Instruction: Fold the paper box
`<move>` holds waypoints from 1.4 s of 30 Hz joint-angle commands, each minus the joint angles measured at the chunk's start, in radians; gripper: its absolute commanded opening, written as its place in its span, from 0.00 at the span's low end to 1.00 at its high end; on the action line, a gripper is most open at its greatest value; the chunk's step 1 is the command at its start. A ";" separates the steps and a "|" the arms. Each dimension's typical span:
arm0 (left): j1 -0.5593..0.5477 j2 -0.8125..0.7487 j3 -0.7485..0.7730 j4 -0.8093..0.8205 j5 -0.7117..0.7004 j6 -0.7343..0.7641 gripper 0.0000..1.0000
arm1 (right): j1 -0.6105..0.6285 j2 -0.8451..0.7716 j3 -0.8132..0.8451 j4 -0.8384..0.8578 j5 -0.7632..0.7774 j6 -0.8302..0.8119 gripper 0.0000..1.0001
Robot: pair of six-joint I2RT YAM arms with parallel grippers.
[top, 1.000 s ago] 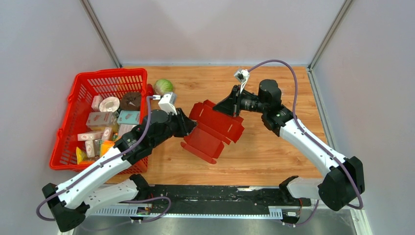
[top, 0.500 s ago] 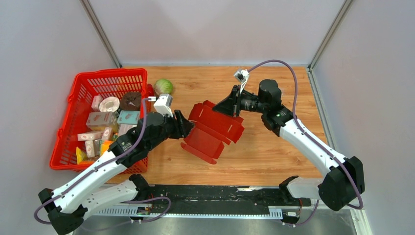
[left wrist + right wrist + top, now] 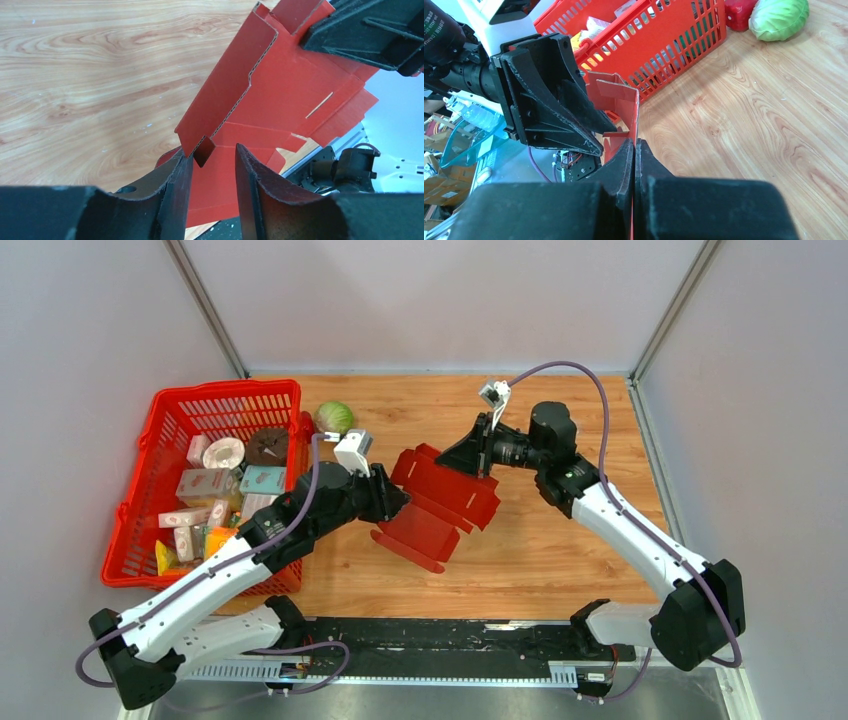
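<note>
The paper box [image 3: 440,505] is a dark red die-cut sheet, partly folded, held tilted above the table's middle. My right gripper [image 3: 465,456] is shut on its far upper edge; in the right wrist view the fingers [image 3: 634,142] pinch the thin red sheet [image 3: 621,102] edge-on. My left gripper [image 3: 396,497] is open at the sheet's left side. In the left wrist view its jaws [image 3: 214,152] stand apart, and a raised flap of the box [image 3: 280,95] ends at the tip of the left finger [image 3: 181,172].
A red mesh basket [image 3: 225,388] with small cartons stands at the left, also in the right wrist view [image 3: 659,45]. A green cabbage [image 3: 335,417] lies behind the left gripper. Grey walls close in the table at left, back and right.
My left gripper has moved a little right, closer onto the sheet's left flap. The right gripper and the sheet have stayed almost still.
</note>
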 commanded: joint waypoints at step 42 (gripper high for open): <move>-0.067 0.250 0.473 -0.330 -0.194 0.334 0.45 | 0.095 0.124 0.121 -0.233 0.040 -0.315 0.00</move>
